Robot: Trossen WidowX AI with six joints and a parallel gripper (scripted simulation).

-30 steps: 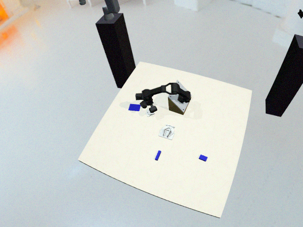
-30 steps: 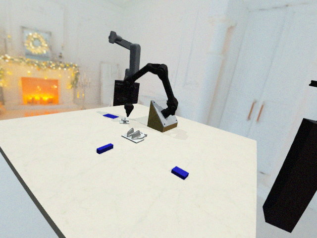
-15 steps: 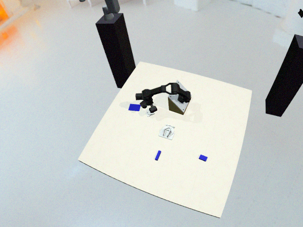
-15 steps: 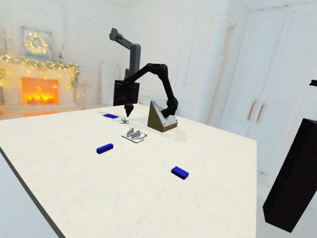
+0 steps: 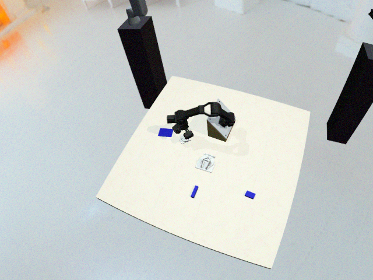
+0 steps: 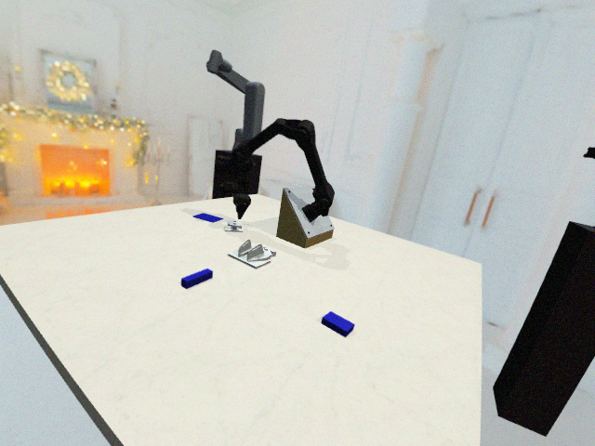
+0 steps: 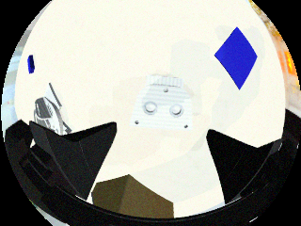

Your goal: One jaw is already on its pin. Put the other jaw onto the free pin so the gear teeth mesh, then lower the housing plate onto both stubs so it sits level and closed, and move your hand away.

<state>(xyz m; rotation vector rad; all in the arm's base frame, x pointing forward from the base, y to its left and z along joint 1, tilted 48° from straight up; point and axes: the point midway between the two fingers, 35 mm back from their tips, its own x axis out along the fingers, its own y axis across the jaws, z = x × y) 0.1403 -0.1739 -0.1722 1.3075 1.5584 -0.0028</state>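
Note:
My gripper is open and empty, with its fingers wide apart above the table. Below it lies a small white plate with two round raised bosses, small holes and a ribbed strip along one edge; it looks like the housing plate. It is partly hidden by the gripper in the top view. Apart from it, a white base carries two grey jaws, one beside the other. In the wrist view the jaw assembly is partly behind a finger. Its pins and gear meshing cannot be made out.
My arm stands on a brown-sided wedge beside the work. A flat blue piece lies near the housing plate. Two blue blocks, one long and one short, lie beyond the base.

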